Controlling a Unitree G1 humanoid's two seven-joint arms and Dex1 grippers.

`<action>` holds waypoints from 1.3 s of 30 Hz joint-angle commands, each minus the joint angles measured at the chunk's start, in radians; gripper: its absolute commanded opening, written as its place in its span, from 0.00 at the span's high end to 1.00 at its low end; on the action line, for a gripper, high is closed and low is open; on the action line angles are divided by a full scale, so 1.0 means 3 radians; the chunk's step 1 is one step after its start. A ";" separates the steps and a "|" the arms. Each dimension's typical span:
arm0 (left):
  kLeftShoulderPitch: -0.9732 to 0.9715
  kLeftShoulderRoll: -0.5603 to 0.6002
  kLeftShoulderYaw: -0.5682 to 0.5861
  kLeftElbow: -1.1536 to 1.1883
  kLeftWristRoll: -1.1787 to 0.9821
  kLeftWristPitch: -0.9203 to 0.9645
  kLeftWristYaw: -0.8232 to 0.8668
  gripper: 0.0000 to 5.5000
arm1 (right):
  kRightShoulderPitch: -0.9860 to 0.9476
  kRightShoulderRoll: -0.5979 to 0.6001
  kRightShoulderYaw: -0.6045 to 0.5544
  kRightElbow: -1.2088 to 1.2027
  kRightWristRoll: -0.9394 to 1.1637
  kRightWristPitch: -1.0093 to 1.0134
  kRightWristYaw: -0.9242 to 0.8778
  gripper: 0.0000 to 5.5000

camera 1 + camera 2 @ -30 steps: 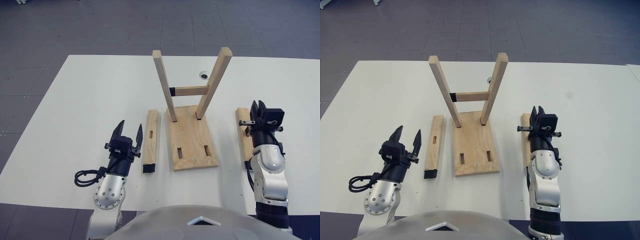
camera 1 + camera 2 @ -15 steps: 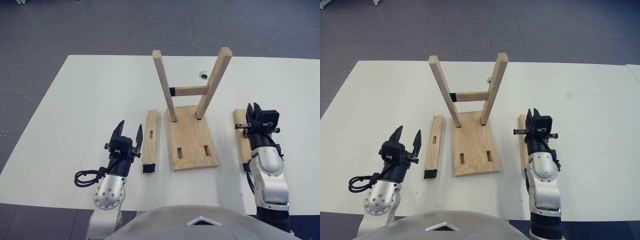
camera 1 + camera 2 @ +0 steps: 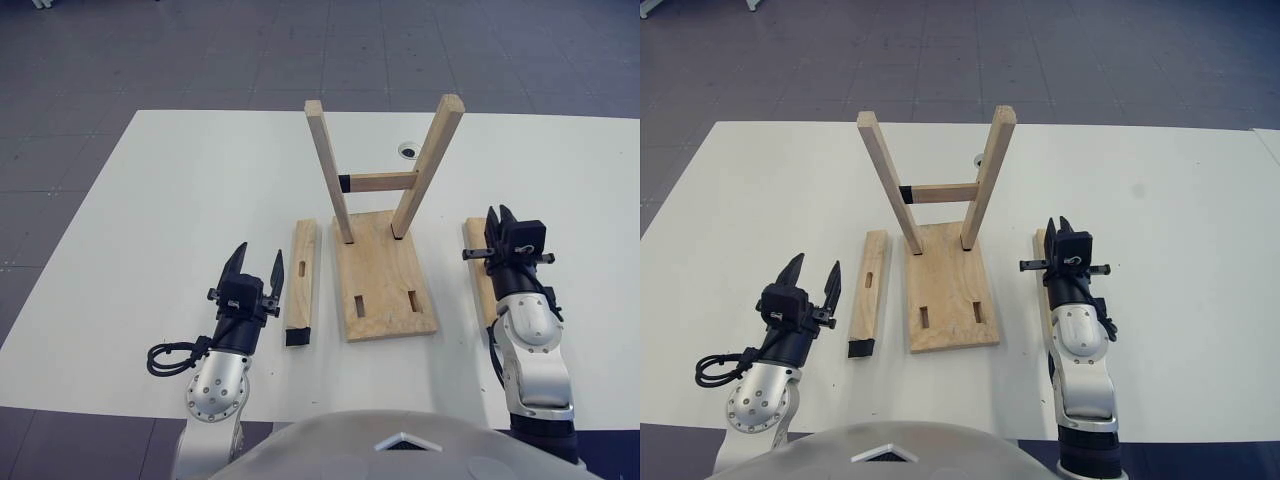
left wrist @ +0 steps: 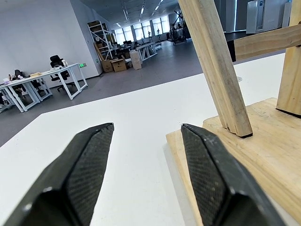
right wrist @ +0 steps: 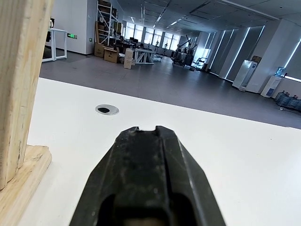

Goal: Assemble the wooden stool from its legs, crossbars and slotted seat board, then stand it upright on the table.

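The loose leg (image 3: 302,272) is lying lengthwise just left of the seat board (image 3: 385,280), beside the left gripper's (image 3: 259,255) partly open, empty jaws; the right gripper's (image 3: 500,214) jaws are sitting closed.

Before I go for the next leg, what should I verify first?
1. Standing legs seated in the far slots of the seat board, joined by the crossbar: ok.
2. Near slots empty: ok.
3. Left loose leg flat on the table, beside the board and apart from it: ok.
4. Left gripper open, beside that leg, not touching it: ok.
5. Right gripper ready to grasp: not ok, fingers shut.
6. Right gripper's hold on the right loose leg beneath it: none.
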 commanded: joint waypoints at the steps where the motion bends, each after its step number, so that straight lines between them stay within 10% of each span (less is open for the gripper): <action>1: -0.0012 0.0038 0.0034 -0.0035 -0.0020 0.0027 -0.0026 0.52 | 0.0168 0.0063 -0.0009 0.0209 0.0079 0.0268 0.0030 0.92; 35: -0.0029 0.0050 0.0008 -0.0010 -0.0030 0.0017 -0.0027 0.52 | -0.0193 -0.0030 -0.0244 -0.0115 0.0105 0.0448 0.0042 0.92; 39: -0.0021 0.0046 0.0009 -0.0019 -0.0025 0.0021 -0.0017 0.52 | -0.0177 -0.0022 -0.0261 -0.0157 0.0167 0.0427 0.0086 0.77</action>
